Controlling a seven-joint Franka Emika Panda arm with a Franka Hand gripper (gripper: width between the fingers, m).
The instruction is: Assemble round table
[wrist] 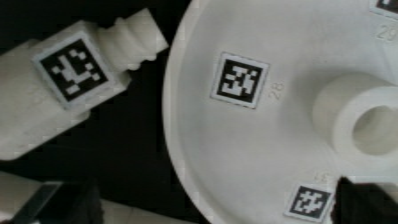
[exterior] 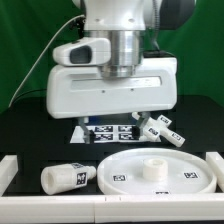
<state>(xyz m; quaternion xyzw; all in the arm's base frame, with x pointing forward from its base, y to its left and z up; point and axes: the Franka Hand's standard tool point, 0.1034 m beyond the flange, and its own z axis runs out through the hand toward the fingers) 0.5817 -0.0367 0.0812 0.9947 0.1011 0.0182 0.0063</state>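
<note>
three parts: disc [exterior: 175, 160], leg [exterior: 66, 177], base piece [exterior: 160, 128] | black table [exterior: 30, 135] (green backdrop [exterior: 20, 40] behind) | gripper [exterior: 112, 115] hold: nothing

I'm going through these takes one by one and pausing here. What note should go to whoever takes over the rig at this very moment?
Gripper: raised in front of the marker board, holding no part. It is open.
Round disc: flat on the table at the front, hub facing up.
Leg: on its side close to the disc's rim, on the exterior view's left. Whether they touch is unclear.
Base piece: loose behind the disc, on the exterior view's right of the marker board.
Done: nothing joined.
Left: probably all of it, that is the leg to the hub and the base piece to the leg.
</note>
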